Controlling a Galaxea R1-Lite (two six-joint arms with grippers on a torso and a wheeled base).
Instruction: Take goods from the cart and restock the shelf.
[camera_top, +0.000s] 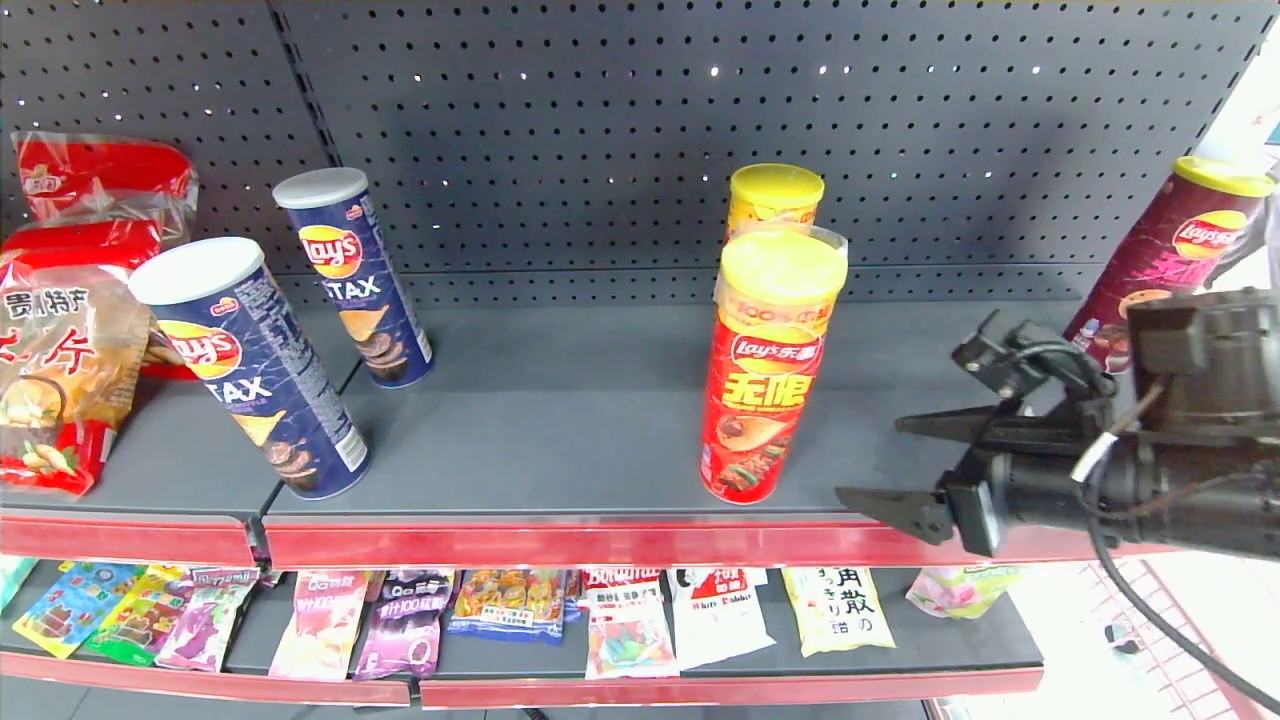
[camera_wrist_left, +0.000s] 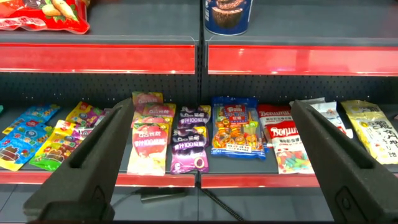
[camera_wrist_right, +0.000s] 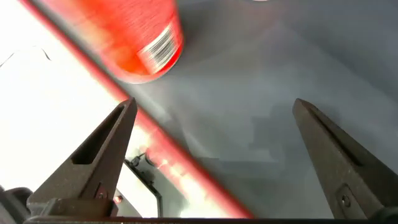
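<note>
The right gripper (camera_top: 870, 460) hangs at the front edge of the upper shelf (camera_top: 580, 400), just beside the front red can (camera_top: 765, 380) and not touching it, its fingers spread wide with nothing between them. I judge that this falls between placings: a can stands set down near the shelf's front, and the hand is free. The left gripper (camera_wrist_left: 211, 104) is lower, facing the lower shelf (camera_top: 900, 650), and its fingers are likewise released and empty. The next move probably calls for drawing the right arm back without brushing the front red can, which stands tall and close and would tip easily. After that it means going to the cart for another item and finding a bare spot, of which the widest lies between the blue and the red cans. Counted on the upper shelf, there are two blue cans, one forward (camera_top: 260, 370) and one behind (camera_top: 355, 280). There are two red cans with yellow lids, the rear red can (camera_top: 775, 195) directly behind the front one. One maroon can (camera_top: 1160, 255) stands at the far right. The red snack bags (camera_top: 60, 380) at the far left overlap, and I count two. The small packets (camera_top: 510, 605) on the lower shelf lie in a row, about ten as far as I can count
</note>
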